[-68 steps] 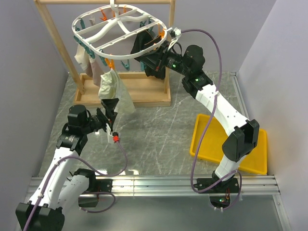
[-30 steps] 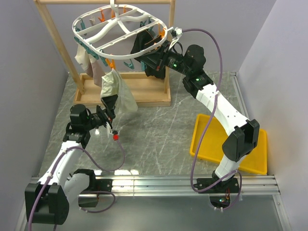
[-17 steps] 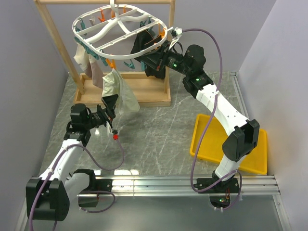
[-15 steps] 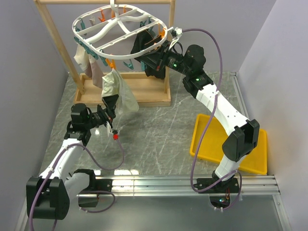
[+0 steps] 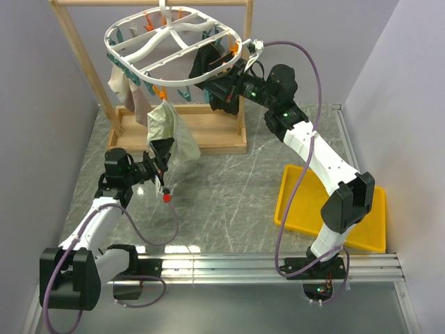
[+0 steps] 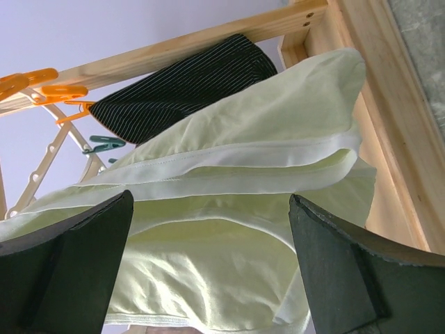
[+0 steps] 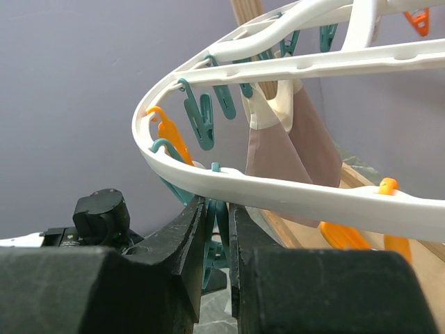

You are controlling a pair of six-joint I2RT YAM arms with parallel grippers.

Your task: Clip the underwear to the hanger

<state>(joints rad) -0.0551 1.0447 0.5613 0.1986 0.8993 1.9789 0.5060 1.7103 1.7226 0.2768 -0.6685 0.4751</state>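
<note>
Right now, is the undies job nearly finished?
Not yet. The pale cream fabric underwear already hangs from the white plastic clip hanger. The left gripper is open at its lower part. The right gripper grips a teal clip; clipping the underwear's loose part is left.

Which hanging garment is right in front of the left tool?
The pale cream underwear, directly facing the open left tool; the black garment and beige-pink cloth hang farther off.

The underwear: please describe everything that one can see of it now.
The underwear is pale cream soft fabric with stitched hems, folded and creased. It hangs limp below the front rim of the hanger, apparently from an orange clip. The left fingers stand open at its lower part; contact is unclear.
</note>
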